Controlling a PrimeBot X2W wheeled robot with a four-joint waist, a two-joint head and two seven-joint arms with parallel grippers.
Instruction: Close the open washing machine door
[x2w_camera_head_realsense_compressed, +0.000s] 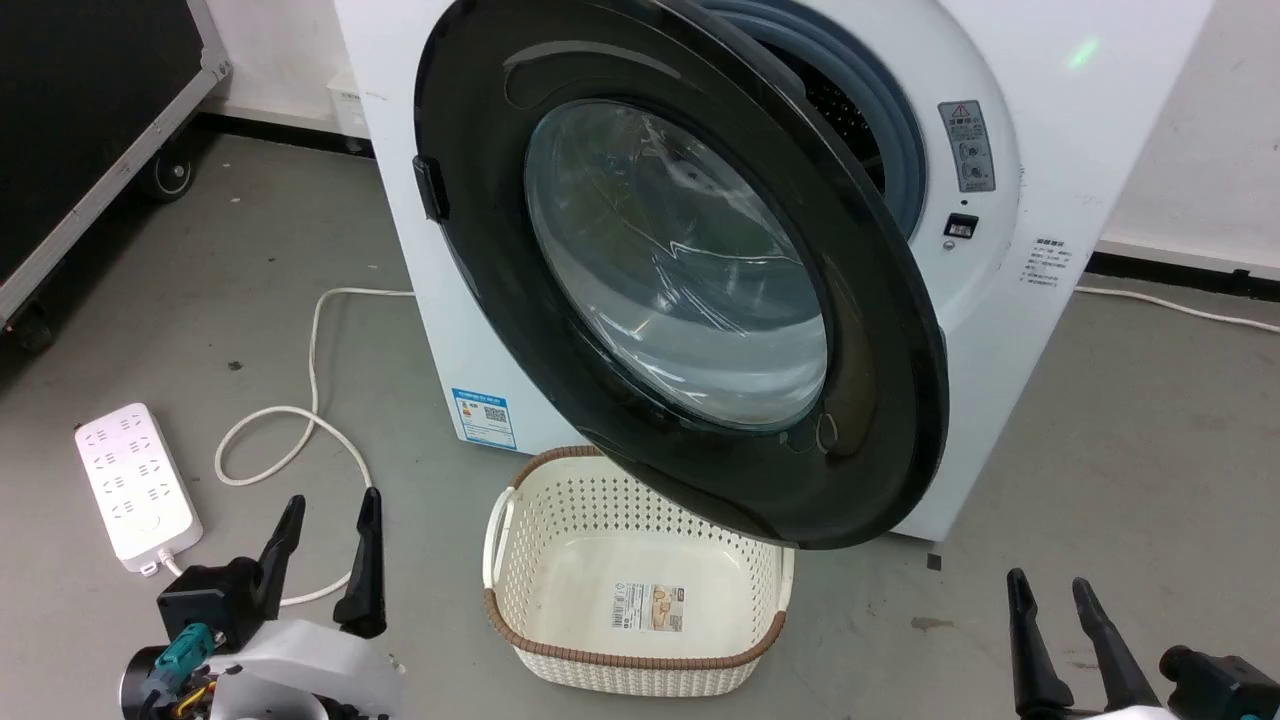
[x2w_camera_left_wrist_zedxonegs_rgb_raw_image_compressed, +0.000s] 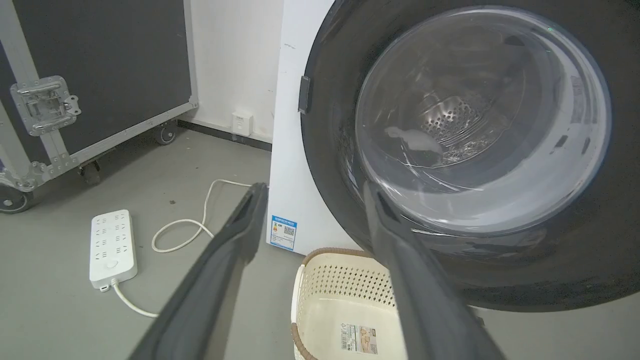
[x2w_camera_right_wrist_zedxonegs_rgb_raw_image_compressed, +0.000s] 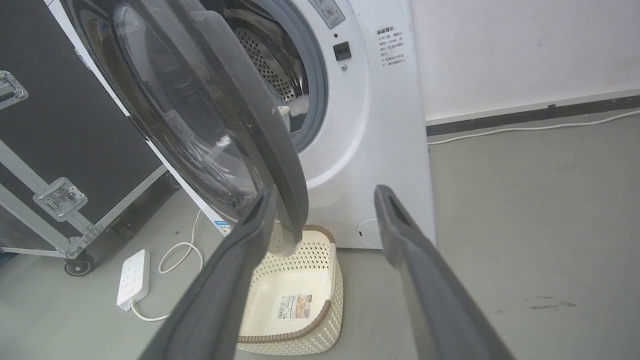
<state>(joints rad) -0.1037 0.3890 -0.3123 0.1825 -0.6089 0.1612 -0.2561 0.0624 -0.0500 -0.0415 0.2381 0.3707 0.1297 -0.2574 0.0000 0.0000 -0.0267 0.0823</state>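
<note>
The washing machine door (x2w_camera_head_realsense_compressed: 880, 400) is a large round black-rimmed disc with a bulging clear glass window. It stands swung open from the white washing machine (x2w_camera_head_realsense_compressed: 1000, 250), hinged at the left and reaching out over the basket. The door (x2w_camera_left_wrist_zedxonegs_rgb_raw_image_compressed: 330, 150) also looms before my left fingers, and its edge (x2w_camera_right_wrist_zedxonegs_rgb_raw_image_compressed: 280, 150) runs down the right wrist view. Behind it shows the grey-ringed drum opening (x2w_camera_head_realsense_compressed: 890, 130). My left gripper (x2w_camera_head_realsense_compressed: 330, 515) is open low at the left, empty and well short of the door. My right gripper (x2w_camera_head_realsense_compressed: 1050, 590) is open at the lower right, also empty.
A white perforated basket (x2w_camera_head_realsense_compressed: 520, 600) with a brown rim sits on the floor under the door. A white power strip (x2w_camera_head_realsense_compressed: 135, 485) and its looping cable (x2w_camera_head_realsense_compressed: 300, 420) lie left of it. A black wheeled flight case (x2w_camera_head_realsense_compressed: 90, 110) stands at the far left.
</note>
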